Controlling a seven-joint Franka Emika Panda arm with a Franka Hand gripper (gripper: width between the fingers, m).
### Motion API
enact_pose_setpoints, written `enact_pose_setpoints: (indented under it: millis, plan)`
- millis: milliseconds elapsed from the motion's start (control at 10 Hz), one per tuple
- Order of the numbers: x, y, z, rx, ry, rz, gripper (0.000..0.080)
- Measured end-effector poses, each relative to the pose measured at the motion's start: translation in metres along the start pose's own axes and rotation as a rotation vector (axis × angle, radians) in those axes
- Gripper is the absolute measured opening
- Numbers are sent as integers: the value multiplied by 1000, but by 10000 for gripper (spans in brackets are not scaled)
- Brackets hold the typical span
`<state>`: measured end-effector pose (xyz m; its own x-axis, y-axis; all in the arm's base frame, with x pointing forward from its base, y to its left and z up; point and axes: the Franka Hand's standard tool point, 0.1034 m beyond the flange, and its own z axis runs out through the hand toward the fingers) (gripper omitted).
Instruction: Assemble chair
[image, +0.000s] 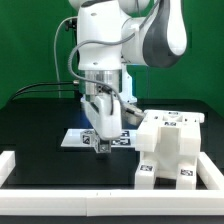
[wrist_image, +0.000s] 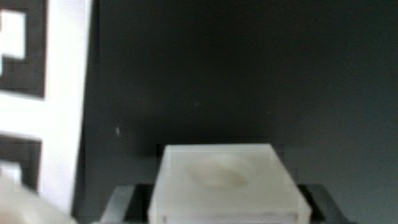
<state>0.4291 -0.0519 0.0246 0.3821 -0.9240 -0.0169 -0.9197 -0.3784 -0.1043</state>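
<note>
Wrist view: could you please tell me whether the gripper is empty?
No, the gripper is shut on a white block that fills the gap between its jaws.

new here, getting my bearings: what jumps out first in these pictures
The white arm hangs mid-table, its gripper closed on a small white block just in front of the marker board. At the exterior view's right stands the blocky white chair.
</note>
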Motion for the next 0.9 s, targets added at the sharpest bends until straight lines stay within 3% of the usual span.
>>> enact_pose_setpoints:
  millis: [200, 300, 400, 600, 700, 800, 900]
  plan:
    - [44, 4, -10, 30, 47, -343, 265]
    - [51, 9, -14, 28, 98, -433, 265]
    - [42, 6, -21, 36, 99, -474, 265]
    - [41, -4, -29, 36, 100, -618, 265]
    - [44, -3, -29, 26, 106, -707, 265]
    - [51, 4, -21, 28, 25, -780, 265]
    - [61, 9, -15, 44, -62, -766, 265]
